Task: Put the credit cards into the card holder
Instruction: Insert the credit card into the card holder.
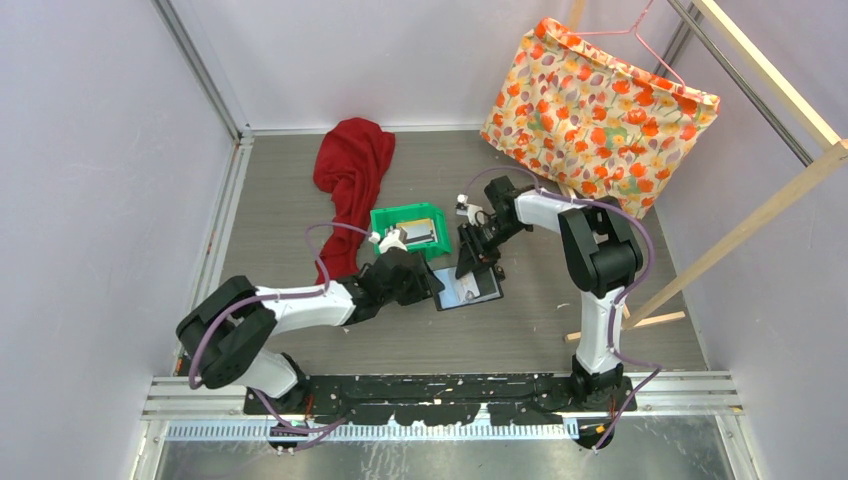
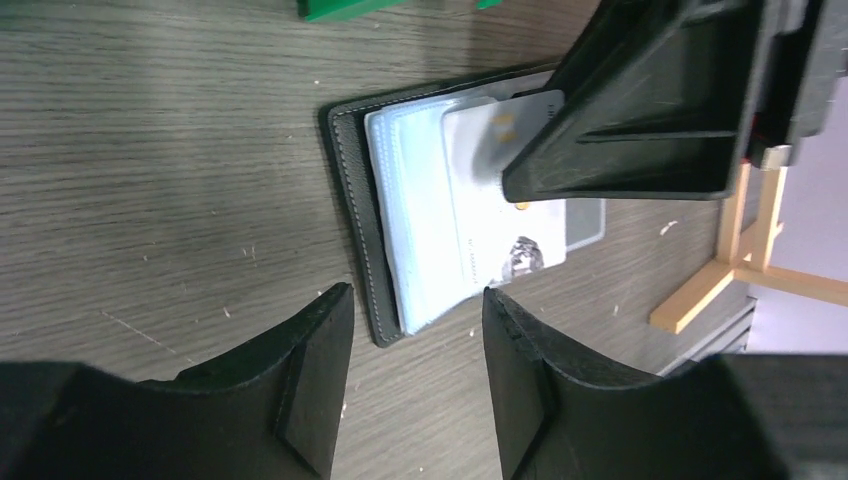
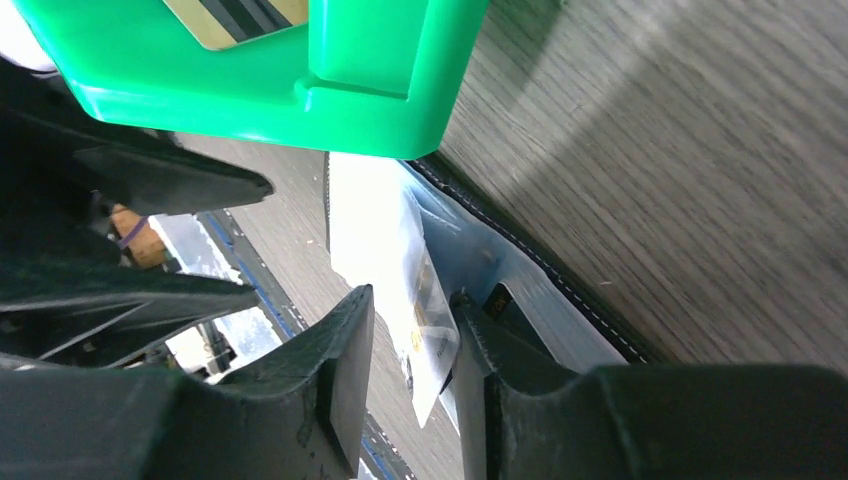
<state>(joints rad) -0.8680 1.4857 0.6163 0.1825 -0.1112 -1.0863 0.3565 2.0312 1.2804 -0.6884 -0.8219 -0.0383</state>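
Top cam overhead; both wrist cams close-up, sharing card holder [image 2: 355, 220].

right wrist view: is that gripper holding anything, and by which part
Apparently nothing: the right gripper straddles the free end of the white card, jaws apart, a gap showing beside it. The card's other end rests on the card holder.

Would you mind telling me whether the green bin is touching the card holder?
Apart. In the left wrist view, a strip of bare table separates the green bin from the card holder.
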